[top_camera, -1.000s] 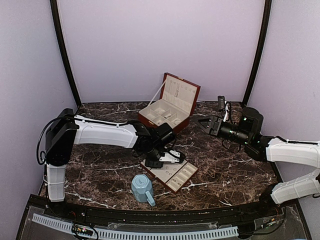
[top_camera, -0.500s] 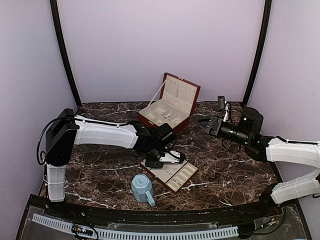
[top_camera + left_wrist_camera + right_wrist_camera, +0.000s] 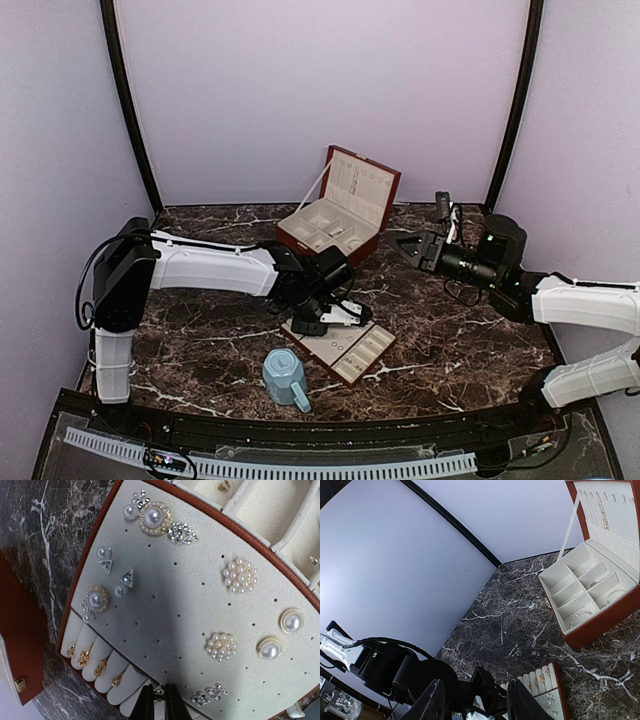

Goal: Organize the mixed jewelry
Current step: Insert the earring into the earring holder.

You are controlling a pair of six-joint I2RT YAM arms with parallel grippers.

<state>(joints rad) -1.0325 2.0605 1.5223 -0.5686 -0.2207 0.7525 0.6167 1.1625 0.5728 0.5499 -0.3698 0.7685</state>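
No visible move since 1 s ago: both arms, tray, box & mug sit as before.

The left gripper (image 3: 160, 705) is low over 1 edge of the tray (image 3: 175, 605). Its 2 dark fingertips are nearly together, pinched on a tiny sparkly stud (image 3: 159, 692) right at the cream surface. The right gripper (image 3: 476, 681) hangs above the table's (image 3: 200, 340) right side, jaws apart w/ nothing btwn them, well apart from the tray.

Tray: flat, brown rim, cream suede-like pad dotted w/ small pin holes. The mixed jewelry (image 3: 240, 574) lies mostly on it. Left wrist view count:
- 2 domed clusters of small pearls
- 4 round pearls in gold rims
- 4 plain small pearls
- 2 triangular clear stones
- approx 3 glittery crystal bits
- 4 gold pieces tucked in the padded ring rolls at 1 end

Box (image 3: 600, 627): brown, hinged lid open & upright, cream-lined, split into compartments. Thin silvery hoops lie in at least 3 of them. It stands behind the tray, apart from it.

Mug (image 3: 285, 375): 1, light blue, faceted, just beside the tray's front-left edge.

Table: dark glossy marble w/ white veins.
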